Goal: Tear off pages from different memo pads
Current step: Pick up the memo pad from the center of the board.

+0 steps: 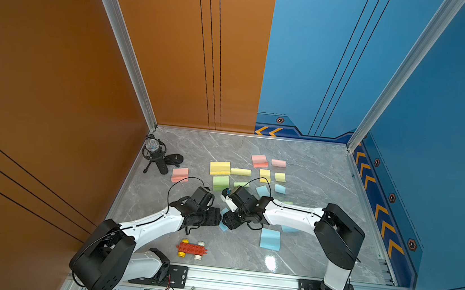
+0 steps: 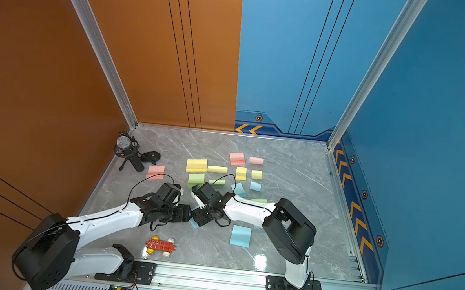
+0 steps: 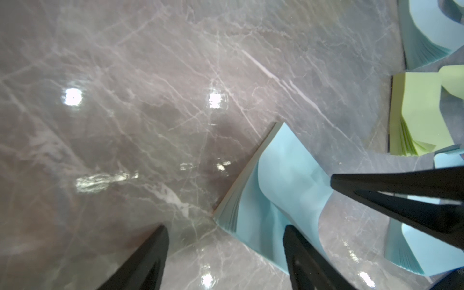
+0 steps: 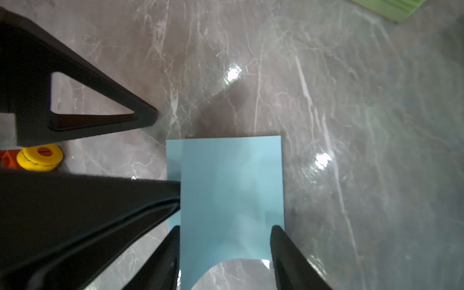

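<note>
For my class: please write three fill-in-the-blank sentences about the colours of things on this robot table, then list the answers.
1. The toy car is built of ____ bricks.
2. The left gripper and the right gripper meet over a ____ memo pad.
3. The microphone stands in the corner beside the ____ wall.

Missing words: red; blue; orange.
</note>
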Motion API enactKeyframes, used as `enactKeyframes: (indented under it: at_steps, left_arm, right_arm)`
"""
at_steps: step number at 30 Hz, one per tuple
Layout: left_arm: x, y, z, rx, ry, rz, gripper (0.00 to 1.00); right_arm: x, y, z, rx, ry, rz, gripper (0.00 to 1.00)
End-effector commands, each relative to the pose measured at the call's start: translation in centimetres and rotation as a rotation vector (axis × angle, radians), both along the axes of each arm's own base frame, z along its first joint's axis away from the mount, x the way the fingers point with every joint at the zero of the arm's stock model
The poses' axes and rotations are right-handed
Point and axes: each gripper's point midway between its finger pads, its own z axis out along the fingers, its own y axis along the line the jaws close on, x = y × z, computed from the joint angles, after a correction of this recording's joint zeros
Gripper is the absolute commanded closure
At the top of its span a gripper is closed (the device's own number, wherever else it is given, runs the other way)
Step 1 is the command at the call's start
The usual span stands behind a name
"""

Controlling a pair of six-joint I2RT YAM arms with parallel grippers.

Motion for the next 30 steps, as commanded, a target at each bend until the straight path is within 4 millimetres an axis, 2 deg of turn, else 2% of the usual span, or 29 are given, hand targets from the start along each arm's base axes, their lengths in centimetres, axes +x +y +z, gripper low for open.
enactKeyframes:
  at_steps: [1,7,14,19,24,27,30]
  left_arm:
    - [-1.0,0.5,-1.1,0.030,0.049,-0.018,0.24]
    - [-1.2,0.9,-1.5,0.047,0.049,-0.016,0.24]
    - [-1.3,1.1,-1.8,0.057,0.045,-0.020,0.24]
    - [-1.4,1.3,-1.8,0.065,0.036,-0.021,0.24]
    - [-1.6,2.2,-1.3,0.065,-0.001,0.009,0.24]
    - [-1.6,2.6,-0.7,0.049,-0.034,0.030,0.24]
    - [-1.7,2.8,0.0,0.029,-0.067,0.047,0.24]
  right_arm:
    - [0.1,-0.1,-0.1,-0.038,0.006,-0.010,0.42]
    - [0.1,-0.4,-1.0,-0.124,0.004,0.017,0.49]
    - [0.2,0.1,-0.8,-0.174,-0.022,0.035,0.51]
    - [0.2,0.4,-0.6,-0.179,-0.023,0.031,0.63]
    - [0.5,0.3,0.3,-0.180,-0.042,0.029,0.80]
    - [0.7,0.2,1.0,-0.187,-0.069,0.063,0.97]
    - [0.7,0.1,1.8,-0.195,-0.102,0.127,1.00]
